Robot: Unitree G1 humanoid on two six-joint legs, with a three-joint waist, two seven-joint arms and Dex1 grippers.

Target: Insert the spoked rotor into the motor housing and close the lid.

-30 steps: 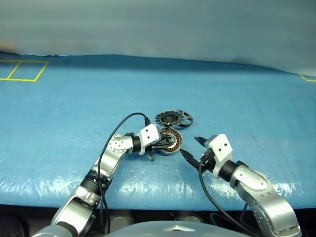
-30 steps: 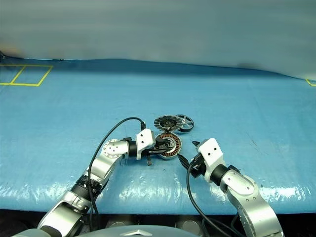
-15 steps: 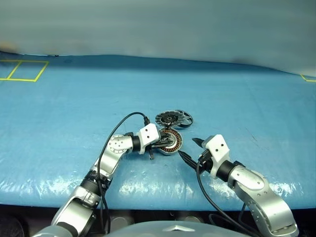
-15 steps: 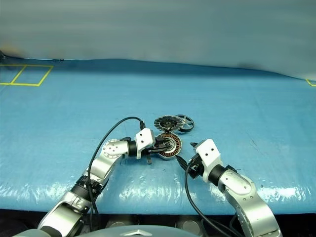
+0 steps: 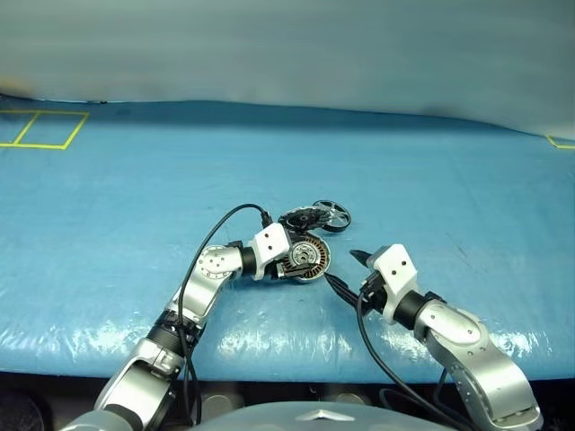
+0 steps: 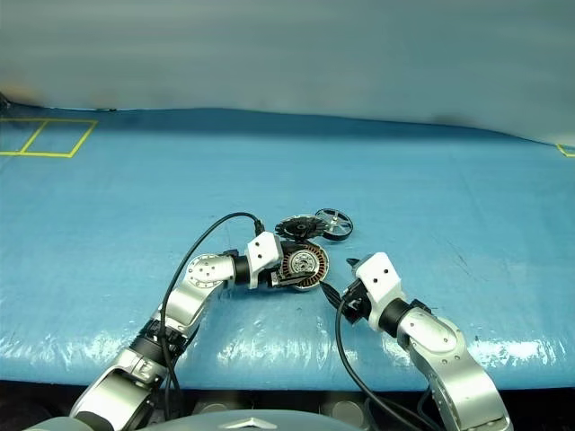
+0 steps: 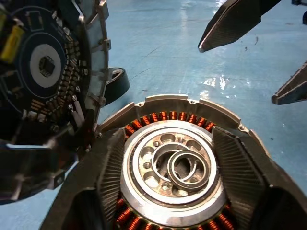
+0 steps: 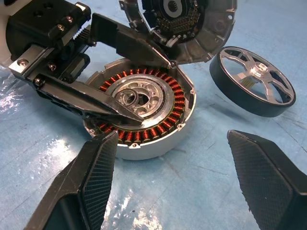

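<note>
Clearly, the open left gripper (image 8: pixel 124 81) straddles the copper-wound silver motor housing (image 8: pixel 144 103), propping the slotted grey lid (image 8: pixel 187 24); withdrawing may topple it onto the black spoked rotor (image 8: pixel 252 79); right gripper (image 8: pixel 177 182) is open too.

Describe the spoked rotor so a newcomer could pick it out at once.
On the blue table cover, find the cluster of three round motor parts in front of the two arms. The spoked rotor lies flat at the cluster's far right, beside the copper-wound motor housing and the tilted lid. It alone is a black ring with see-through silver spokes.
</note>
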